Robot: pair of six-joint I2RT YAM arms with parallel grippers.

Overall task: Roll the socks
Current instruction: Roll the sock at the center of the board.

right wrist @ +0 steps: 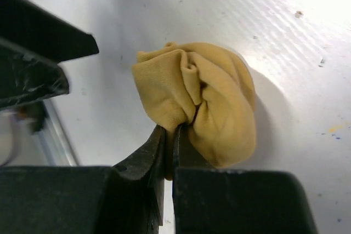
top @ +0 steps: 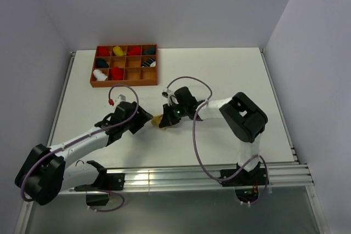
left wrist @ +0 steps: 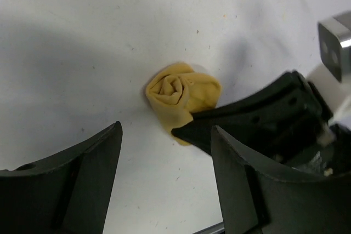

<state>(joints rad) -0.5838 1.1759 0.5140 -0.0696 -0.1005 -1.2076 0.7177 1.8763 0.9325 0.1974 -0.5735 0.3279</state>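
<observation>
The tan-yellow sock (right wrist: 203,97) is lying rolled into a tight bundle on the white tabletop (top: 219,69), between the two arms and well apart from the wooden tray (top: 125,84); the right jaws are clenching a fold at the bundle's edge; the left jaws are closing, still well open, near the sock without touching it; coloured fabric bundles (top: 116,73) are sitting in the tray's compartments.

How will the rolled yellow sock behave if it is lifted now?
Probably soft and floppy: the yellow sock is folded, wrinkled cloth. It may loosen or unroll, since the right end effector pinches only one edge fold. It likely will not roll away, because it looks lumpy.
</observation>
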